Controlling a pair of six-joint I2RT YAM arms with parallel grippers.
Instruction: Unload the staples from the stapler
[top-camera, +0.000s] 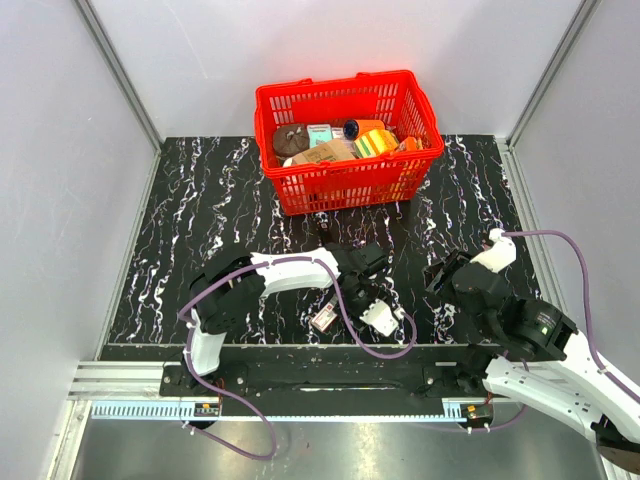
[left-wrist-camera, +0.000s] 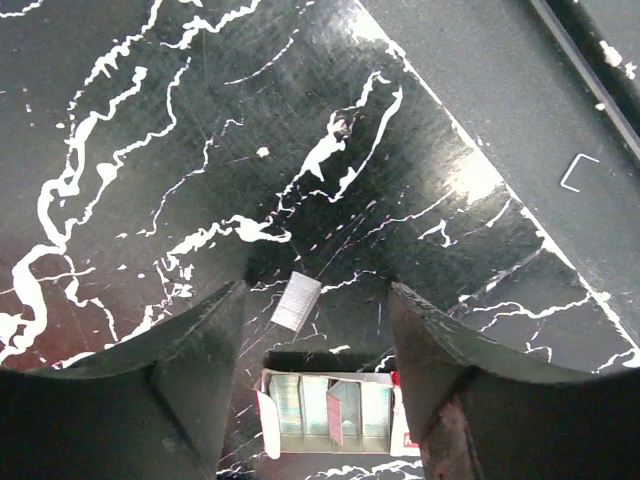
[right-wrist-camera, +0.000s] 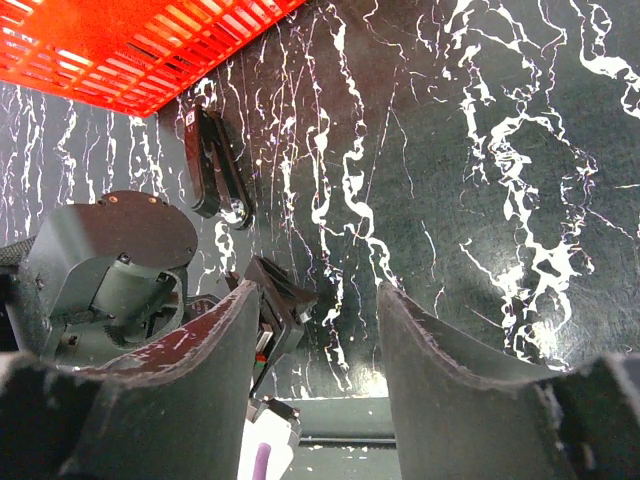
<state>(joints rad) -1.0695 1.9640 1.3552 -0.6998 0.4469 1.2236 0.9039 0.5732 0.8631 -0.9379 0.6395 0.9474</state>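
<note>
Near edge: a dark rail (left-wrist-camera: 520, 80) borders the marbled black table (top-camera: 200, 200), and a single loose staple (left-wrist-camera: 578, 172) lies on it.

Just far of the rail, about mid-width of the table, sits an open staple box (left-wrist-camera: 330, 410) with rows of staples visible inside and its flaps folded out. A short staple strip (left-wrist-camera: 297, 302) lies flat on the table just beside the box, apart from it.

The left gripper (left-wrist-camera: 315, 290) hangs over this spot and points toward the near edge. Its fingers (left-wrist-camera: 200, 350) are spread wide, with the strip on the table in the gap between them. They pinch nothing.

To the right, the right gripper (right-wrist-camera: 318, 295) is raised above the table, its fingers (right-wrist-camera: 430, 340) likewise spread apart and empty. In its wrist view it faces left, toward the left arm's wrist.

Farther back, the black stapler (right-wrist-camera: 215, 165) lies on the table, close to the left gripper but well apart from the right one. Its long axis runs near to far, and a shiny metal part shows at its near end. Its far end is just beside the red basket (top-camera: 345, 190); whether the two touch cannot be told.

The basket stands at the far middle of the table and holds assorted boxes and a roll.
</note>
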